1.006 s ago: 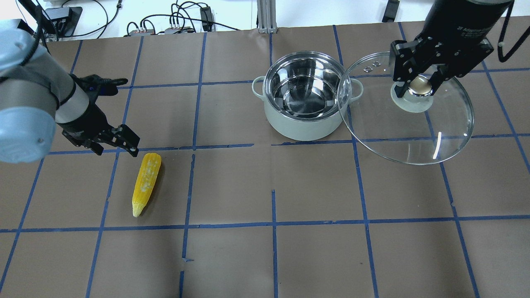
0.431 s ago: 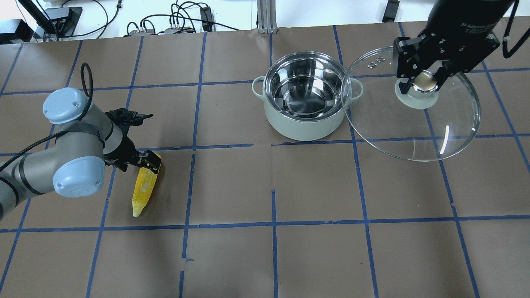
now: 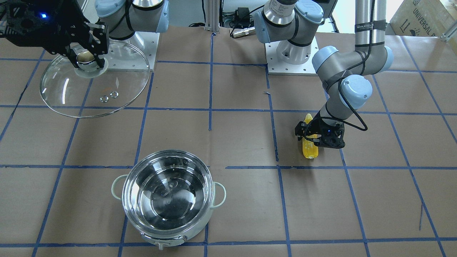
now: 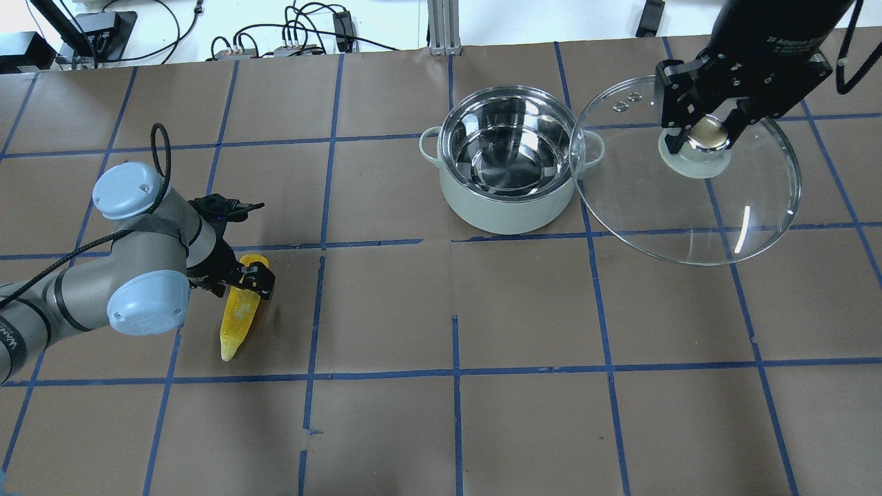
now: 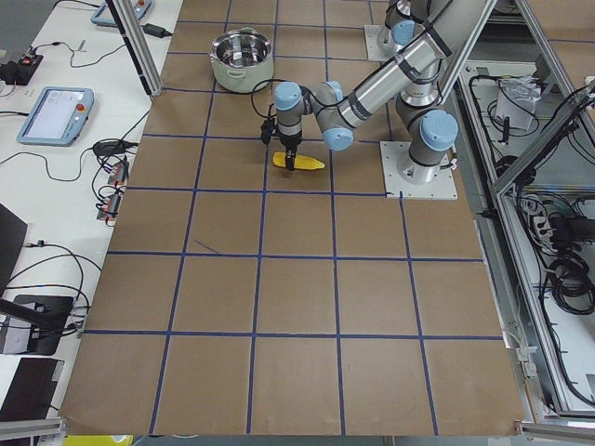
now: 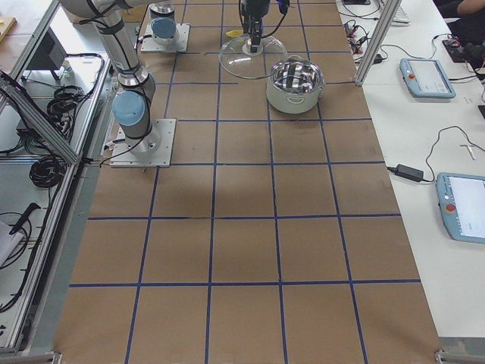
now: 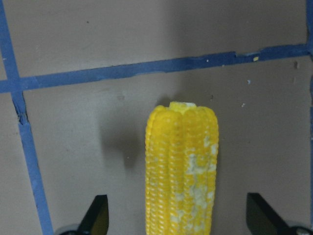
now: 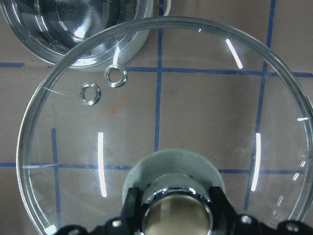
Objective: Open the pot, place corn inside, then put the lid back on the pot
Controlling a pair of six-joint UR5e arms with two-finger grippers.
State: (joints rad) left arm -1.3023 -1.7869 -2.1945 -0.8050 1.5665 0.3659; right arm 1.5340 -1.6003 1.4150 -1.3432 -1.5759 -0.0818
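Observation:
The corn (image 4: 236, 325) lies on the brown table at the left, pointed tip toward the front. My left gripper (image 4: 249, 277) is down over its thick end, open. In the left wrist view its fingertips (image 7: 98, 218) stand apart on either side of the corn (image 7: 182, 166). The pot (image 4: 506, 212) stands open and empty at the centre back. My right gripper (image 4: 705, 132) is shut on the knob of the glass lid (image 4: 689, 213). It holds the lid in the air to the right of the pot, its edge overlapping the pot's right handle.
Blue tape lines grid the brown table paper (image 4: 524, 310). Cables and boxes (image 4: 289, 41) lie beyond the table's back edge. The two arm bases (image 3: 291, 53) stand at the robot side of the table.
My left arm has swung down and over the corn, so its open fingers now straddle the thick end. My right gripper has held the lid nearly still.

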